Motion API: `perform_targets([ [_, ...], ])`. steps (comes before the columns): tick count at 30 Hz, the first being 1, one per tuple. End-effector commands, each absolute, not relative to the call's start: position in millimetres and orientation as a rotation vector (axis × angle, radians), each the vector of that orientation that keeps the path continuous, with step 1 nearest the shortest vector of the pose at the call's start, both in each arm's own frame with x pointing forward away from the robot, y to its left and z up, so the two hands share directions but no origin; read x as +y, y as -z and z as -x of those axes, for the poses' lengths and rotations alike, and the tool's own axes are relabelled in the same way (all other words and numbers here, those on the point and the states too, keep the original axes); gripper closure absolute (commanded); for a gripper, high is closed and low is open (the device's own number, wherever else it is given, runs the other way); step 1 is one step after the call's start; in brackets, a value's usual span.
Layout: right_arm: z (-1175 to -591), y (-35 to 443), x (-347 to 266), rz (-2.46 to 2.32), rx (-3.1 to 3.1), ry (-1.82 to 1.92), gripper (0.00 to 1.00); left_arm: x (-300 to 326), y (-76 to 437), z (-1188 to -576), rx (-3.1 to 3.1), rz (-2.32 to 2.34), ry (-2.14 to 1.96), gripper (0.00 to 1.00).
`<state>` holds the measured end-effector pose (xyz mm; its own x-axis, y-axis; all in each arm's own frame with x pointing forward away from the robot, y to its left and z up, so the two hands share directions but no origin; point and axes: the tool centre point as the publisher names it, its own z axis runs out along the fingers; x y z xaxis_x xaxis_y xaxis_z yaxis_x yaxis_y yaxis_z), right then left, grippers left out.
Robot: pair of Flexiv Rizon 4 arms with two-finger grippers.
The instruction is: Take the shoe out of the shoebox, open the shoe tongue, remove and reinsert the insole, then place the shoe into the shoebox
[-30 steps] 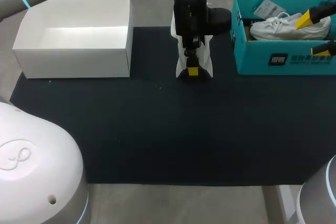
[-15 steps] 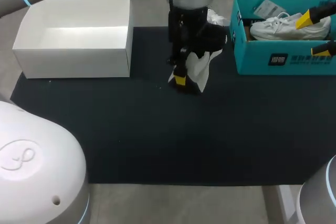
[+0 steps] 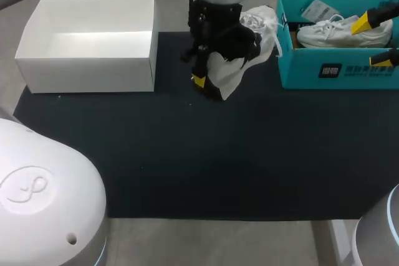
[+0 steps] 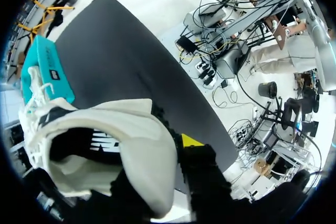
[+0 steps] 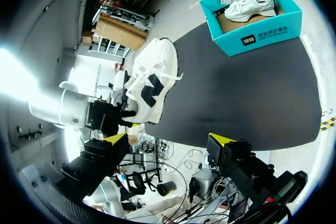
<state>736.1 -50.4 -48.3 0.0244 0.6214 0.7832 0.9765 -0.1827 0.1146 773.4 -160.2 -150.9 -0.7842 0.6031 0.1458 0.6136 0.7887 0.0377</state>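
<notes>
White box [image 3: 87, 70] sits far left on the mat [image 3: 218, 166], open top, nothing visible inside. No print seen on it.

Left gripper [image 3: 209, 82] is mid-table, clamped on the shoe [image 3: 227, 74]. The right wrist view shows the shoe in the air above the mat, tilted, with its laces hanging. It is out of the shoebox [image 3: 312, 70] and between the two boxes, nearer the teal one.

Step in hand, by my read: take-out is done and the shoe is in transit to a work spot. The tongue isn't open yet and the insole hasn't been touched.

Next move likely needs the shoe set sole-down on bare mat and held steady by the left. The right then comes in for the tongue. The shoe could roll if it is let go while tilted.

The shoebox at right has a second shoe [image 3: 340, 32] lying in it. Right gripper [image 3: 374, 42] hangs over that box, fingers spread, holding nothing.

Writing: a dark label [image 3: 330, 70] on the shoebox front and a paper tag [image 3: 318, 9] inside carry print, too small to make out. The held shoe has a black side mark.
</notes>
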Motion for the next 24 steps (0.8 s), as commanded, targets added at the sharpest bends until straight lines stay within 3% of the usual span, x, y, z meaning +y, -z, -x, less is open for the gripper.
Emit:
perform_targets([
  [1,-738,49,-50,1.846,-1.622,1.009,0.00,-146,141,-780,-2.896,0.828,-0.003,1.00],
  [9,-738,49,-50,1.846,-1.622,1.009,0.00,-122,126,-784,-2.966,0.742,-0.011,1.00],
  [24,-738,49,-50,1.846,-1.622,1.009,0.00,-48,128,-866,-2.989,0.508,0.061,1.00],
])
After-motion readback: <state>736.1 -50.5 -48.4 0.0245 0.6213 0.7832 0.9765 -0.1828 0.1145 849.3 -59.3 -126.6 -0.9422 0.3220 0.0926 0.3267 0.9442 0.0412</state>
